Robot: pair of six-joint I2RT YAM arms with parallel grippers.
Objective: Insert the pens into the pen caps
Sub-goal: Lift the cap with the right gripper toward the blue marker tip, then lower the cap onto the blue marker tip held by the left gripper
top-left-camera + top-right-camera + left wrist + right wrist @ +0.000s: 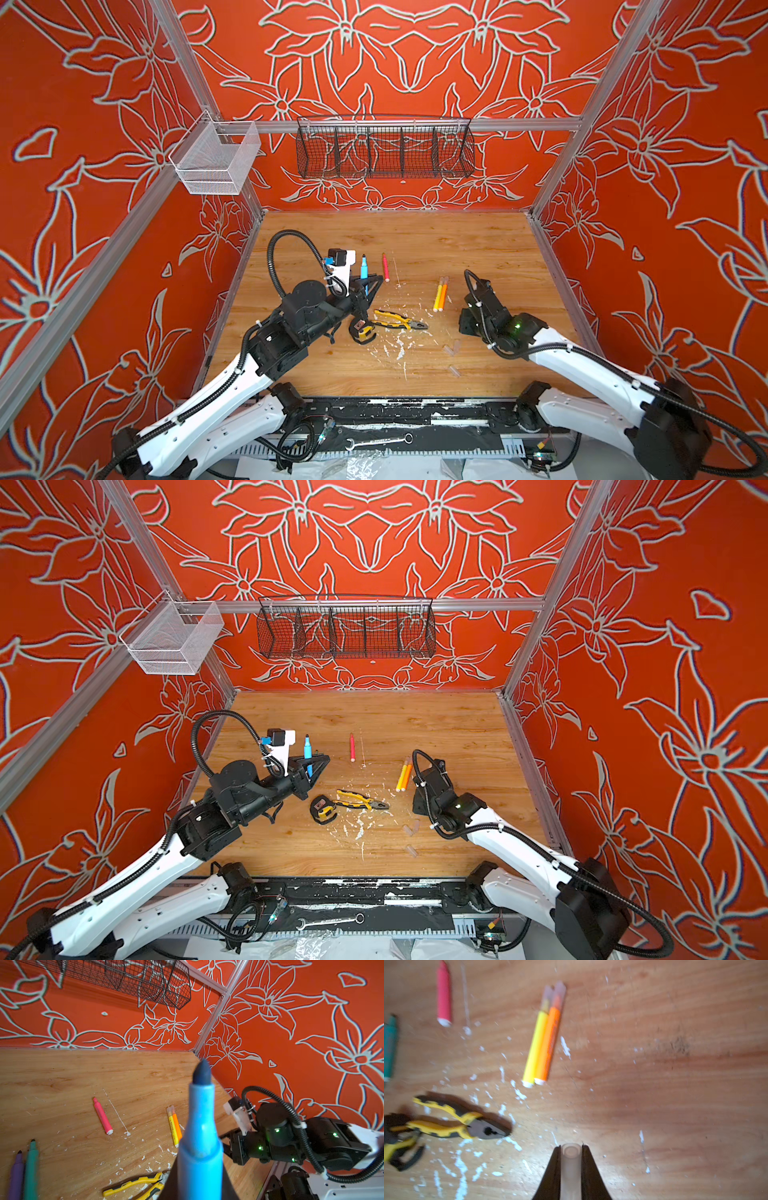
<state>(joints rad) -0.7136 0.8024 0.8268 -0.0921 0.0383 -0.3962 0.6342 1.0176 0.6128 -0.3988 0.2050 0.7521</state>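
Observation:
My left gripper (365, 291) (200, 1174) is shut on a blue pen (364, 268) (200, 1126), held clear of the table with its dark tip pointing away from the wrist. My right gripper (570, 1152) is shut on a clear pen cap (570, 1159), open end outward, low over the wood. A pink pen (385, 268) lies uncapped. Yellow (536, 1047) and orange (549, 1043) pens lie side by side with clear caps on their tips. Purple (16, 1176) and green (31, 1169) pens lie near the left arm. Three loose caps (453, 348) (454, 370) rest at front right.
Yellow-and-black pliers (399, 321) and a tape measure (360, 330) lie mid-table among white flecks. A black wire basket (384, 149) and a white mesh basket (214, 160) hang on the rails. A wrench (378, 441) lies on the front rail.

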